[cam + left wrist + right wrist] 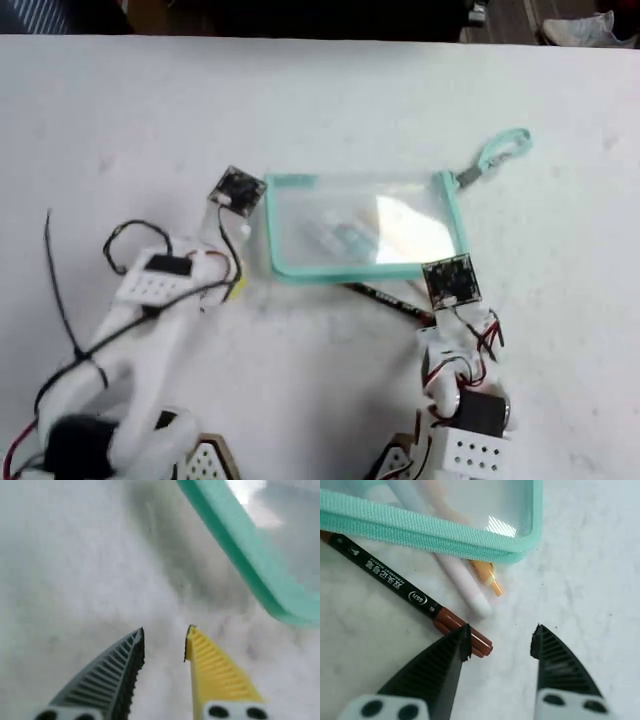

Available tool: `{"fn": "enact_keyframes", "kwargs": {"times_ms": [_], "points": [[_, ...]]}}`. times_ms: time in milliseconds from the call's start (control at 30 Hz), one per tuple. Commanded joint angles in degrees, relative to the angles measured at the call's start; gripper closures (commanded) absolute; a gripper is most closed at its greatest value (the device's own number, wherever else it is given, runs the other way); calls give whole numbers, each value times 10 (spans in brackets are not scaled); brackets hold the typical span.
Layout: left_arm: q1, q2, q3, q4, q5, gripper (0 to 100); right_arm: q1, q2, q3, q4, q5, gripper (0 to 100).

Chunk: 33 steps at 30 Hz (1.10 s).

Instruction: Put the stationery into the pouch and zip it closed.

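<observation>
White table [150,120] bears a clear, teal-edged rectangular pouch [420,530] beside a black marker [385,575].

clear teal-edged pouch [350,271] lies flat; black marker [395,582] beside it, two pens [463,584] jutting out.

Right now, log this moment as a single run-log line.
pouch lying flat | black marker outside, beside pouch edge | white pen, orange pen tips past edge | left gripper open near pouch corner | right gripper open over marker end

Pouch [365,230] clear, teal-edged; marker [385,575] black, brown cap; table [150,120] white; left pincer [165,635] grey, yellow.
</observation>
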Motion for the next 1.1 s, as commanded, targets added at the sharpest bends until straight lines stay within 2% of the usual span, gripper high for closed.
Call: {"fn": "enact_keyframes", "kwargs": {"times_ms": [0,100,267,433,800,933,1067], "points": [[-11,36,-55,18,32,842,-6,-2,-12,2,5,804],[-7,13,-45,19,61,842,-6,-1,-26,4,5,804],[-7,-24,-22,14,62,842,-23,-1,-63,5,5,804],[-7,-32,6,-31,60,842,-59,0,-127,26,5,804],[-7,-32,14,-46,60,842,-65,2,-224,29,5,804],[-7,-32,14,-46,60,842,-65,64,-279,29,3,804],[-7,-33,12,-42,60,842,-78,193,-353,29,1,804]]}}
